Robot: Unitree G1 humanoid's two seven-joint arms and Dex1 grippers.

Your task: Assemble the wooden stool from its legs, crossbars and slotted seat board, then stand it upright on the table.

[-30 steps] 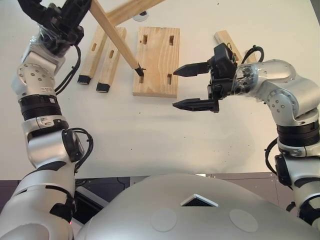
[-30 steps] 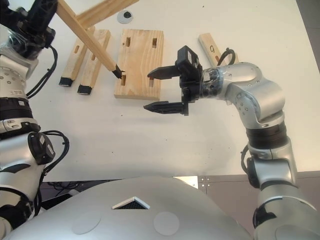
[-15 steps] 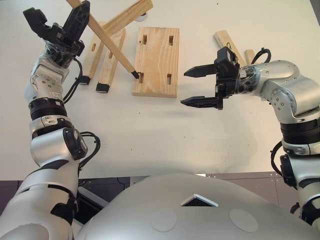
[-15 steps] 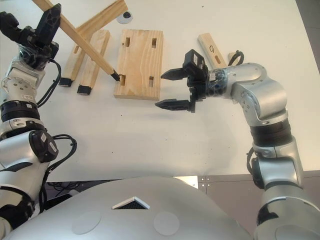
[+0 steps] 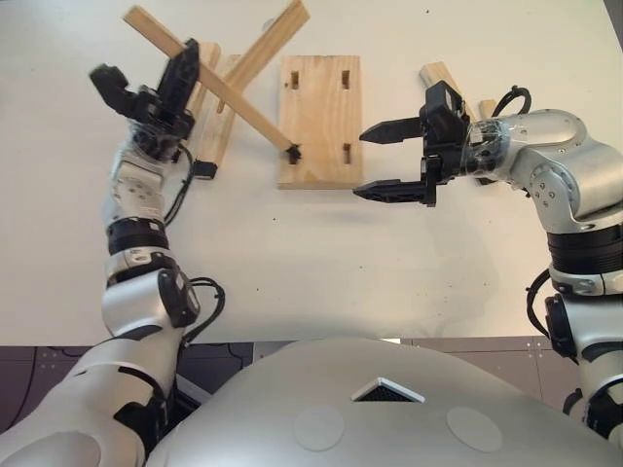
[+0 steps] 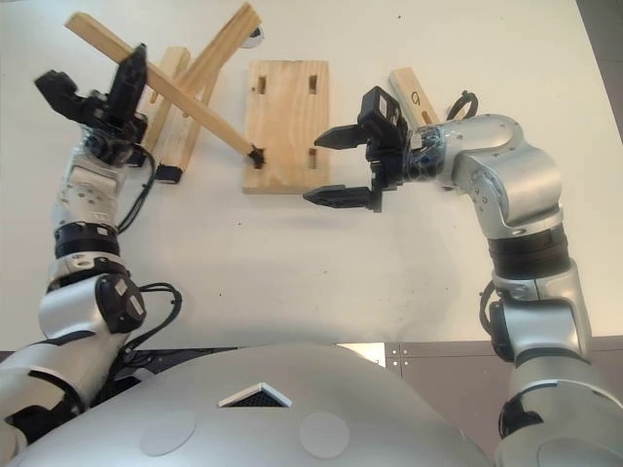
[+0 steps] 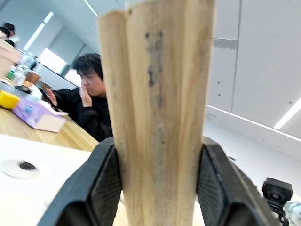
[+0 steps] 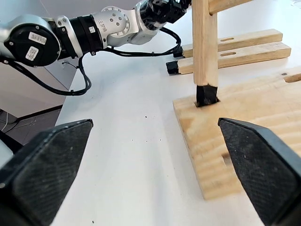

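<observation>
Left gripper [image 7: 157,188] shifted, clamping leg [image 5: 234,99]; right wrist view (closest look) shows its black tip at board [image 5: 319,126] slot. Right gripper [image 5: 359,163] spread, empty. White table [image 5: 292,263]; office behind.

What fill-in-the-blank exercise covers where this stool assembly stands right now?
1. The left gripper is shut on a pale wooden leg whose black-capped tip meets a ____ in the flat rectangular wooden seat board.
2. The right gripper has its fingers ____.
3. Two loose pale wooden legs lie on the white table to the board's ____, in front of the robot.
Missing: slot; open; left.
</observation>
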